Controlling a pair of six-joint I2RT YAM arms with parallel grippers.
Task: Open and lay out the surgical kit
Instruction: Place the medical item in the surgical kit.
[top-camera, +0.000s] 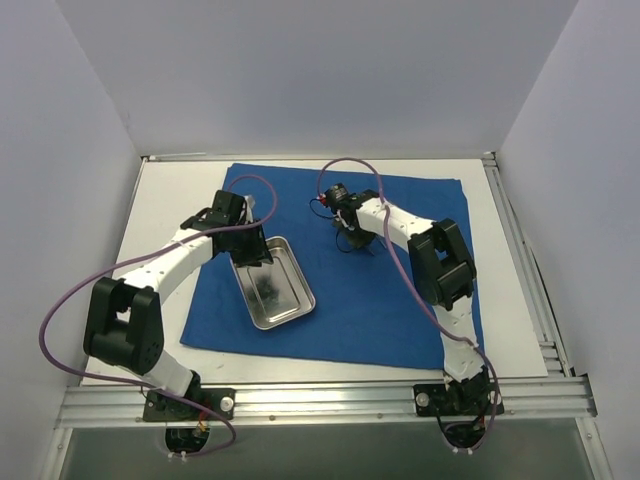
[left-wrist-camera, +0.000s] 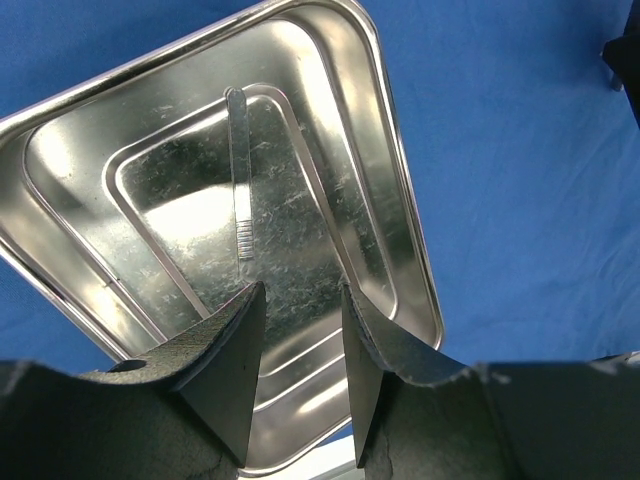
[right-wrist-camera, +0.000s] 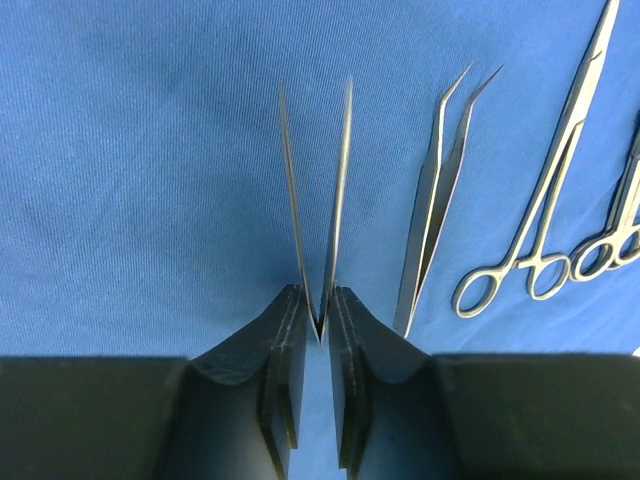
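Tweezers (right-wrist-camera: 339, 180) sit pinched in right gripper (right-wrist-camera: 318, 310), parallel to curved forceps (right-wrist-camera: 432, 210), evidently extending the row; left gripper (left-wrist-camera: 302, 292) hangs spread over tray (left-wrist-camera: 400, 220), likely for its scalpel handle (left-wrist-camera: 240, 180).

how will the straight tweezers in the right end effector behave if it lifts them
The straight tweezers look thin and probably light. The right end effector pinches only their joined tail, so they may pivot or slip. Their arms splay apart, so they likely flex springily, and the fine tips could snag the blue cloth.
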